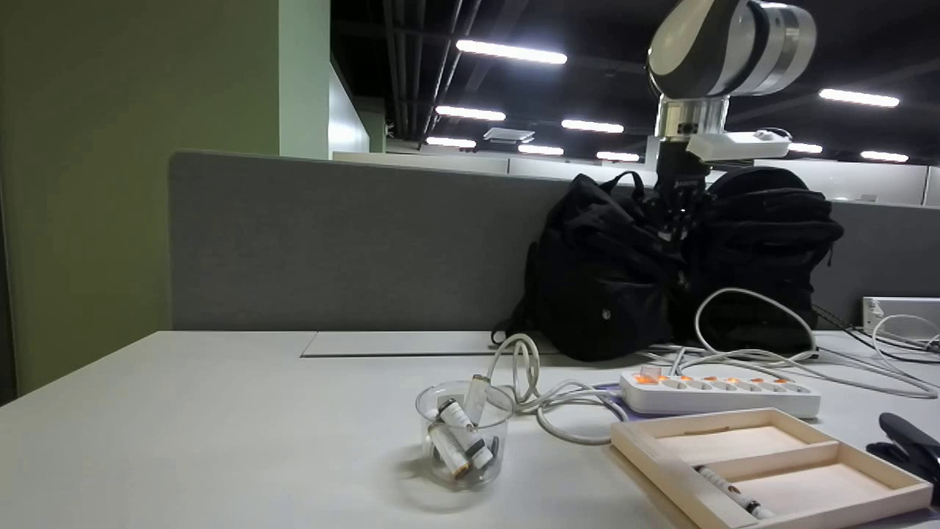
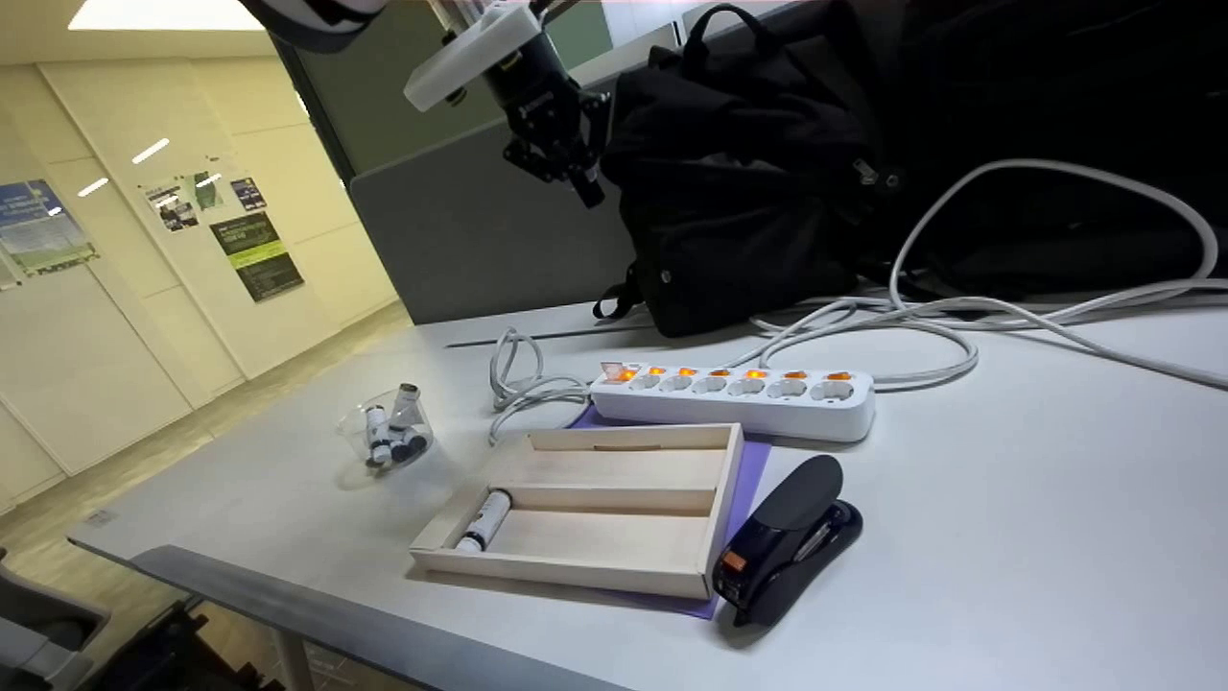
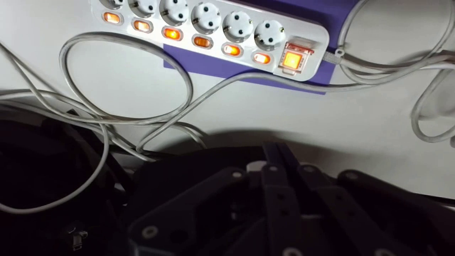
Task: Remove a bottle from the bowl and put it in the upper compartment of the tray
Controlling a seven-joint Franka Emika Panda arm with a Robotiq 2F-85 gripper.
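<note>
High above the table (image 2: 1007,509), your gripper (image 2: 588,191) hangs clenched.
In an exterior view, you see several bottles (image 1: 464,430) leaning inside the clear bowl (image 1: 502,432), apart from the wooden tray (image 1: 646,463). In an exterior view, a single bottle (image 2: 487,519) lies in the tray's lower compartment (image 2: 614,537), at the end nearer the bowl; a stapler (image 2: 789,539) sits just beside. Your wrist view shows the fingertips (image 3: 272,153) together in front of a black backpack (image 3: 177,167), the lit power strip (image 3: 221,36) well apart.
</note>
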